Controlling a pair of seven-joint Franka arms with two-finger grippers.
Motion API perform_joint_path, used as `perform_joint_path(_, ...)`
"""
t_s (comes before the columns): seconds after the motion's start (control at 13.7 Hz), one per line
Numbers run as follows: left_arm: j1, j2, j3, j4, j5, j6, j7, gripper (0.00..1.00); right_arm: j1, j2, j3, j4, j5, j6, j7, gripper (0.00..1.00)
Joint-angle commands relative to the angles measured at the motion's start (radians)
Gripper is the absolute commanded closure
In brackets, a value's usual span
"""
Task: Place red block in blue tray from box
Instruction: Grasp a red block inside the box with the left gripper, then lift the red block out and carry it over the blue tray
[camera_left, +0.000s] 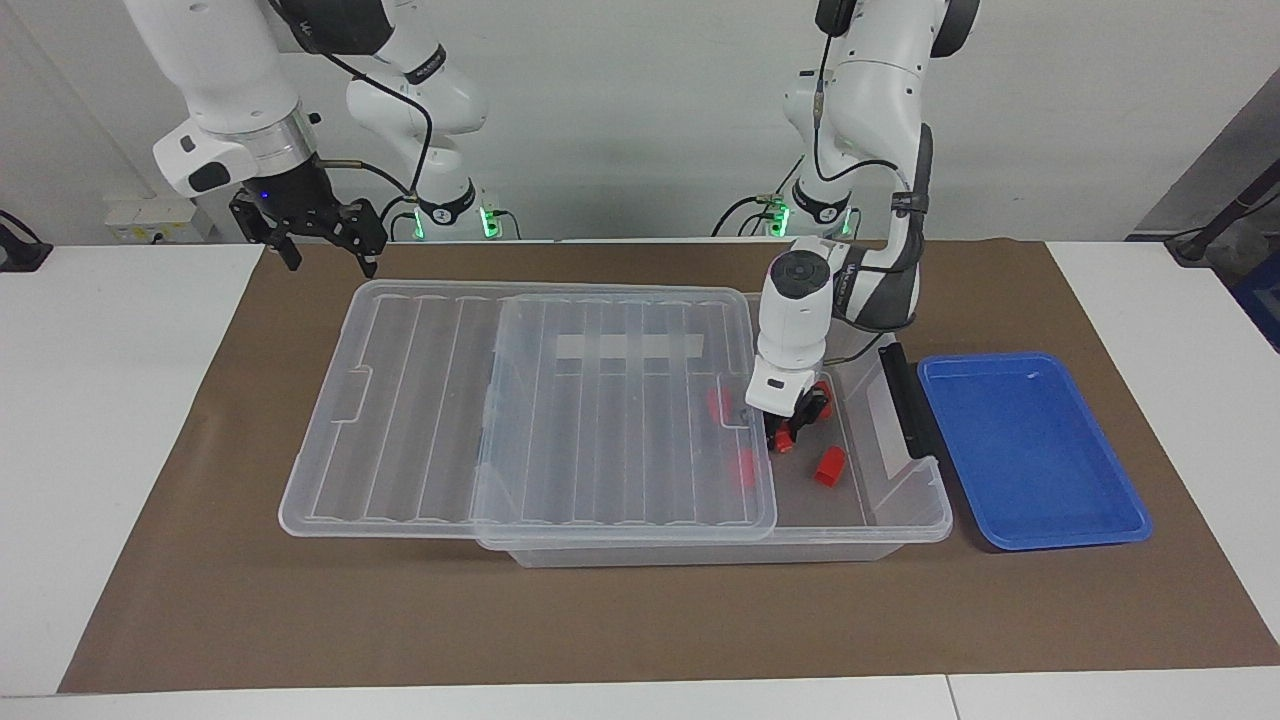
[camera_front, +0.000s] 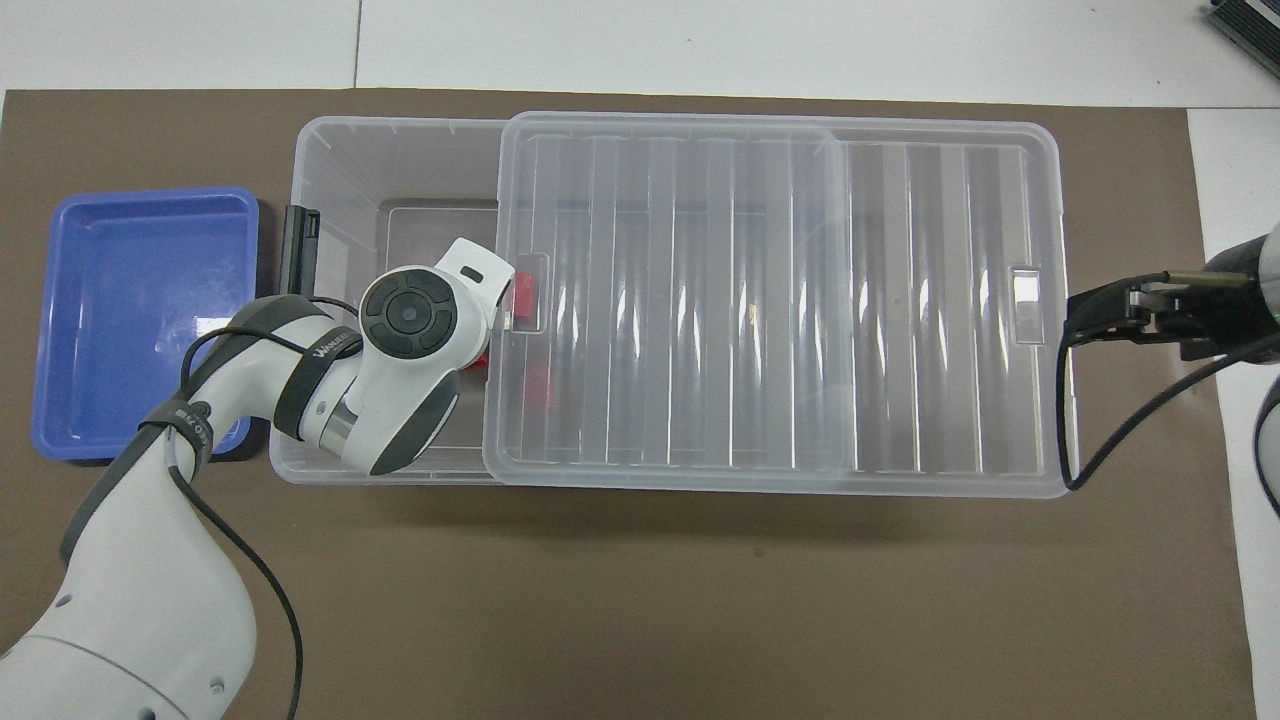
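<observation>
A brown mat (camera_left: 250, 600) covers the middle of the white tabletop (camera_left: 100, 400) before a pale wall. The box (camera_left: 890, 520) lies lengthwise on the mat, its ribbed lid (camera_left: 450, 400) slid toward the right arm's end so that the end with the black clip (camera_left: 905, 395) stands uncovered. The blue tray (camera_left: 1030, 450) sits just beside that uncovered end, bare inside. The left gripper (camera_left: 790, 432) reaches down into the uncovered part of the box, its fingertips at a red block (camera_left: 783, 440); whether they are clenched on it cannot be told. Another block (camera_left: 829, 466) lies on the box floor near the gripper, and two more (camera_left: 742, 468) show through the lid's edge. The right arm waits, its gripper (camera_left: 320, 245) held in the air over the mat near the lid's corner, fingers spread.
</observation>
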Motion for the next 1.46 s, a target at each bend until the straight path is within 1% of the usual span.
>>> perform_joint_path(0.0, 0.000, 0.007, 0.014, 0.015, 0.002, -0.018, -0.007, 0.94, -0.009, -0.003, 0.006, -0.010, 0.003, 0.018, 0.022, 0.02)
perform_joint_path(0.15, 0.020, -0.010, 0.014, 0.047, -0.080, -0.053, -0.006, 0.93, -0.008, -0.006, 0.006, -0.015, 0.003, 0.023, 0.024, 0.02)
perform_joint_path(0.22, 0.035, -0.030, 0.014, 0.067, -0.113, -0.105, -0.003, 0.93, -0.008, -0.006, 0.006, -0.018, 0.003, 0.023, 0.024, 0.02)
perform_joint_path(0.37, 0.041, -0.077, 0.014, 0.137, -0.128, -0.252, 0.002, 0.94, -0.008, -0.009, 0.006, -0.021, 0.002, 0.021, 0.024, 0.02)
perform_joint_path(0.51, 0.073, -0.111, 0.016, 0.246, -0.128, -0.448, 0.051, 0.94, -0.008, -0.012, 0.006, -0.027, 0.002, 0.023, 0.024, 0.02)
perform_joint_path(0.66, 0.148, -0.125, 0.017, 0.356, -0.137, -0.659, 0.251, 0.93, -0.008, -0.014, 0.006, -0.030, 0.002, 0.023, 0.024, 0.02)
perform_joint_path(0.73, 0.206, -0.137, 0.017, 0.402, -0.175, -0.737, 0.366, 0.93, -0.006, -0.015, 0.006, -0.033, 0.003, 0.023, 0.024, 0.02)
perform_joint_path(0.8, 0.254, -0.149, 0.023, 0.436, -0.220, -0.782, 0.461, 0.93, -0.008, -0.017, 0.006, -0.039, 0.003, 0.021, 0.024, 0.02)
perform_joint_path(0.88, 0.280, -0.162, 0.025, 0.435, -0.242, -0.790, 0.518, 0.93, -0.008, -0.018, 0.006, -0.042, 0.003, 0.021, 0.024, 0.02)
perform_joint_path(1.1, 0.300, -0.165, 0.028, 0.431, -0.231, -0.790, 0.603, 0.93, -0.008, -0.020, 0.006, -0.044, 0.003, 0.023, 0.024, 0.02)
perform_joint_path(1.24, 0.351, -0.165, 0.031, 0.431, -0.216, -0.792, 0.773, 0.93, -0.008, -0.020, 0.006, -0.048, 0.003, 0.023, 0.024, 0.02)
perform_joint_path(1.32, 0.383, -0.165, 0.033, 0.417, -0.185, -0.760, 0.866, 0.94, -0.009, -0.020, 0.006, -0.050, 0.003, 0.023, 0.024, 0.02)
perform_joint_path(1.39, 0.432, -0.174, 0.036, 0.379, -0.180, -0.680, 0.951, 0.94, -0.008, -0.020, 0.006, -0.050, 0.003, 0.023, 0.024, 0.02)
